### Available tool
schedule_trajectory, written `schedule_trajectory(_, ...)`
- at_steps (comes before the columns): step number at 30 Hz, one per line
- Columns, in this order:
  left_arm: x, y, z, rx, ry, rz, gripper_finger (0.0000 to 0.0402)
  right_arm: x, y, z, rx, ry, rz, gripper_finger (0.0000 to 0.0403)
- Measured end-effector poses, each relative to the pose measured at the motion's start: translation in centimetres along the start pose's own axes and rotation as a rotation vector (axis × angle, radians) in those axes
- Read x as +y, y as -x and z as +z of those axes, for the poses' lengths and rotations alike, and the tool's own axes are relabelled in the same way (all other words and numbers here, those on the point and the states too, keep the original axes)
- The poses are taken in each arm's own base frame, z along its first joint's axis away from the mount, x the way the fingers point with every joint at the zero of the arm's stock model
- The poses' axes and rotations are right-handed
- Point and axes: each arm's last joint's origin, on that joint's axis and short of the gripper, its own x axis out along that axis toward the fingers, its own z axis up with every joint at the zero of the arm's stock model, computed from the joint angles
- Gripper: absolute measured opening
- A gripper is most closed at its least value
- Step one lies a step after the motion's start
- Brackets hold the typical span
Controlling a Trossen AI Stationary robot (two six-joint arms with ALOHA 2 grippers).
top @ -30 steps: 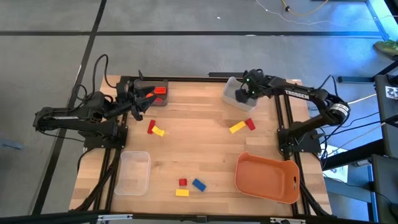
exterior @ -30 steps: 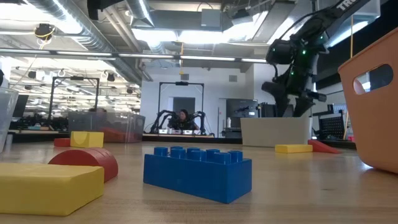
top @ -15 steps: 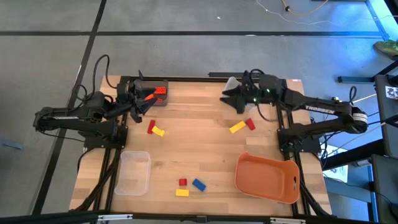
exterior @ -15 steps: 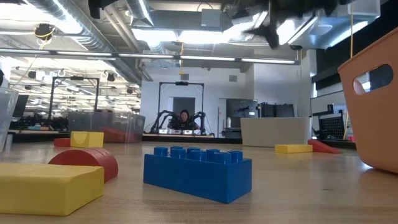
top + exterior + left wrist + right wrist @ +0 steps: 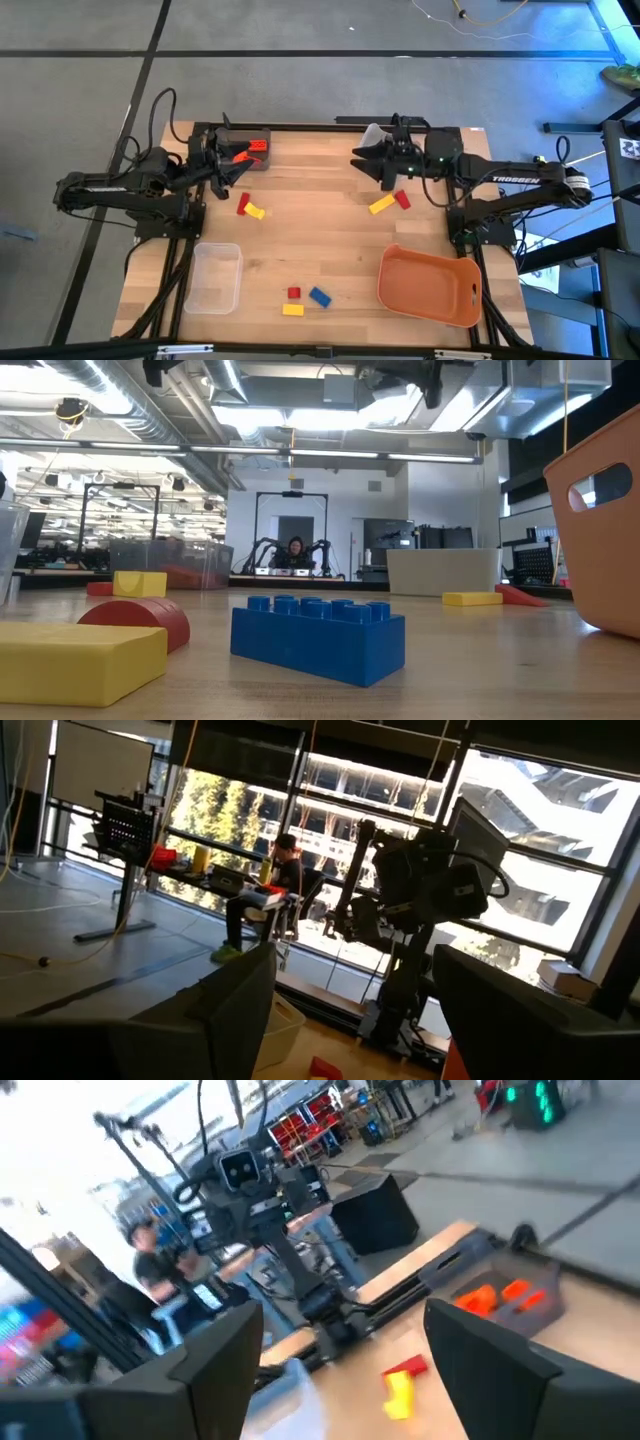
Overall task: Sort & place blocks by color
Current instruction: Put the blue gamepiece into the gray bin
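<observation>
- Right gripper (image 5: 366, 165): raised over the table's far right part, just beside the white bin (image 5: 373, 135); fingers spread apart, nothing between them.
- Left gripper (image 5: 228, 168): at the far left, at the grey bin (image 5: 262, 137); fingers parted, empty.
- Grey bin contents: orange and red blocks (image 5: 255, 147).
- Left-centre: red block (image 5: 242, 204) touching yellow block (image 5: 256, 211).
- Right-centre: yellow block (image 5: 381, 205) just beside red block (image 5: 402, 200), near the right gripper.
- Near edge: small red block (image 5: 293, 292), blue block (image 5: 319, 296), yellow block (image 5: 292, 310), clustered between clear bin (image 5: 216, 277) and orange tray (image 5: 430, 287).
- Low view: yellow block (image 5: 317, 635) foremost; person (image 5: 296, 551) seated far behind.
</observation>
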Motion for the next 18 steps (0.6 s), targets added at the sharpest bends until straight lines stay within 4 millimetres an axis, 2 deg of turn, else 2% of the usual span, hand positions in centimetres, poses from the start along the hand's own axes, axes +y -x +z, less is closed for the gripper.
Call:
schedule_trajectory(4, 0.0, 0.0, 0.0, 0.000, 0.027, 0.000, 0.0260, 1.3, -1.0, -1.9, 0.089, -0.091, 0.051, 0.0277)
schedule_trajectory(9, 0.0, 0.0, 0.0, 0.000, 0.030, 0.000, 0.0260, 5.6, -3.2, -5.6, 0.273, -0.084, 0.150, 0.0277)
schedule_trajectory(15, 0.0, 0.0, 0.0, 0.000, 0.030, 0.000, 0.0260, 10.9, -5.5, -10.4, 0.585, 0.053, 0.028, 0.0277)
schedule_trajectory(18, 0.0, 0.0, 0.0, 0.001, 0.030, 0.001, 0.0260, 12.8, -6.5, -12.6, 0.702, 0.121, -0.053, 0.0277)
